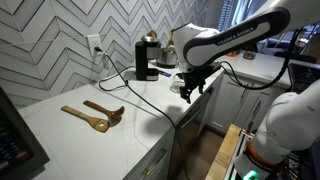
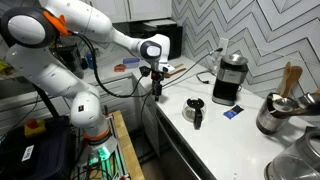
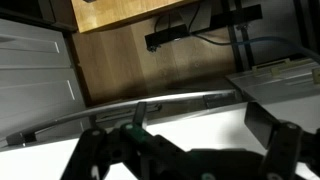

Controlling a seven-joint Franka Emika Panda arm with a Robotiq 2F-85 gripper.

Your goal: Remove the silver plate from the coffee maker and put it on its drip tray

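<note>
1. Gripper point(image 3: 190, 158) jaws stand wide apart in the wrist view. The dark fingers point(image 3: 100, 155) are spread toward either side of the frame, holding nothing and touching nothing.
2. Past the fingers, that view shows the pale counter edge point(image 3: 150, 105), a wooden floor point(image 3: 130, 60) and a white cabinet door point(image 3: 35, 60).
3. In both exterior views the gripper points down over the front edge of the white counter point(image 1: 60, 132), clear of its surface.
4. The silver plate point(image 2: 232, 60) lies on top of the coffee maker point(image 2: 228, 85), which stands near the chevron-tiled wall point(image 1: 50, 50), well apart from the gripper.
5. The drip tray point(image 2: 222, 102) sits low and black at the machine's foot, on the counter.
6. A glass coffee carafe with a black handle stands on the counter between gripper and machine.
7. Two wooden spoons point(image 1: 92, 115) lie further along the counter.
8. A steel pot point(image 2: 272, 115) holding wooden utensils point(image 2: 290, 80) stands beyond the coffee maker.
</note>
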